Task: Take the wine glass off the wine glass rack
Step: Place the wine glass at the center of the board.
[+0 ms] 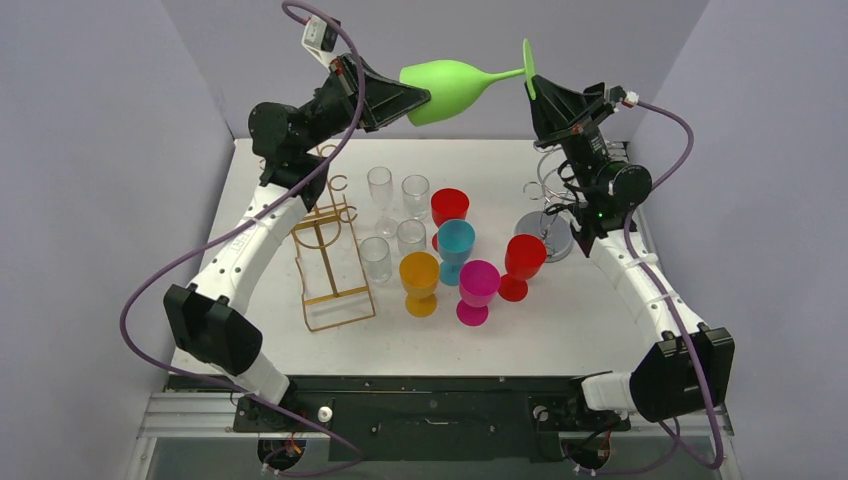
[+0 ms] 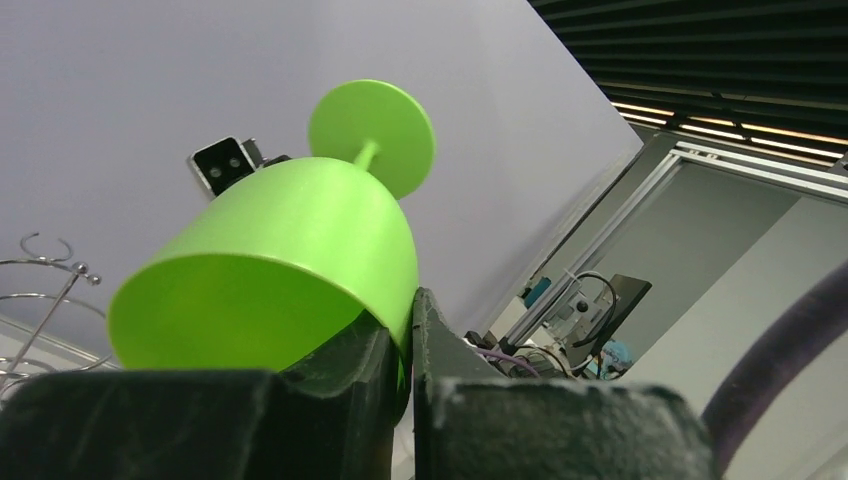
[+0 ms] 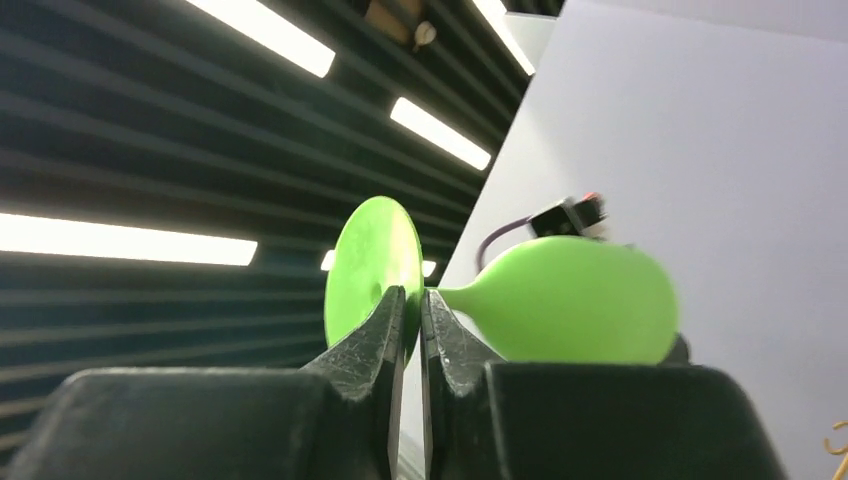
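Green wine glass (image 1: 452,88) held sideways at 12 o'clock.
Left gripper (image 2: 405,325) pinches its bowl rim; right gripper (image 3: 411,302) seemingly clamps the foot.

White links (image 1: 245,240), black joints (image 1: 212,330), black wedge-shaped left gripper (image 1: 426,97), purple cables (image 1: 125,310), perhaps a green status light (image 1: 600,213).

The white table (image 1: 560,340) sits inside a box of plain, pale purple-grey walls, with a back wall (image 1: 440,30) behind the table, a left wall (image 1: 90,150) on one side of it and a right wall (image 1: 760,120) on the other side. A grey metal frame (image 1: 190,418) runs along the front edge of the table. High above the table the ceiling (image 3: 150,130) is dark with long thin slats, and long bright lights (image 3: 120,240) shine between them.
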Robot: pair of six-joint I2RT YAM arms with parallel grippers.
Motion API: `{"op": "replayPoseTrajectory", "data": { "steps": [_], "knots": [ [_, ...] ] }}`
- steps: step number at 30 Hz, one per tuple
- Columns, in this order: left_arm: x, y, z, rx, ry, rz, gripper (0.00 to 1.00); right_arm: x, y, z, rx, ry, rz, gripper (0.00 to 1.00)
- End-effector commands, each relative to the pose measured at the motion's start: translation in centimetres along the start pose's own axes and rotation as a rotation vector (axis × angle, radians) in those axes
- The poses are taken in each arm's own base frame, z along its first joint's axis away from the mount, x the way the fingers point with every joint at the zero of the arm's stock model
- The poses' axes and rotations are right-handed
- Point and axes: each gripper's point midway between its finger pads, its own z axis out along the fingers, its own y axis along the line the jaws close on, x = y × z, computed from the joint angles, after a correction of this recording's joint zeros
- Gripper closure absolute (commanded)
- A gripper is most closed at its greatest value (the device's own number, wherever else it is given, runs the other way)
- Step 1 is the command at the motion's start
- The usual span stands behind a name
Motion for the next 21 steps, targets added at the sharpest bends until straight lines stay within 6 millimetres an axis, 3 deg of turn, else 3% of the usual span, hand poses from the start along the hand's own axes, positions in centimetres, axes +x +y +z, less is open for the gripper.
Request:
{"op": "replayPoseTrajectory", "data": {
  "steps": [1, 3, 6, 9, 10, 16, 21],
  "knots": [
    [0.4, -3.0, 0.3, 0.051, 0.024, 0.068, 1.0, 0.7, 0.3, -0.7, 0.094, 0.007, -0.063, 0.9],
    [0.5, -2.9, 0.1, 0.019, 0.028, 0.083, 1.0, -0.2, -0.8, -1.1, 0.2, -0.031, -0.164, 0.7],
    [0.8, -3.5, -0.3, -0.034, 0.036, 0.122, 1.0, -1.8, -2.2, -2.5, 0.377, -0.099, -0.315, 0.55],
    [1.1, -2.7, -0.9, -0.135, 0.05, 0.165, 1.0, -4.5, -2.9, -5.7, 0.606, -0.203, -0.51, 0.41],
    [1.2, -3.1, -1.1, -0.144, 0.05, 0.208, 1.0, -5.1, -2.3, -6.4, 0.631, -0.229, -0.555, 0.4],
    [3.7, -1.5, -3.0, -0.325, 0.119, 0.25, 1.0, -8.2, -0.7, -11.2, 0.891, -0.358, -0.797, 0.36],
    [7.2, 0.5, -4.4, -0.549, 0.238, 0.311, 1.0, -7.8, 2.6, -12.4, 0.964, -0.405, -0.949, 0.36]
  ]
}}
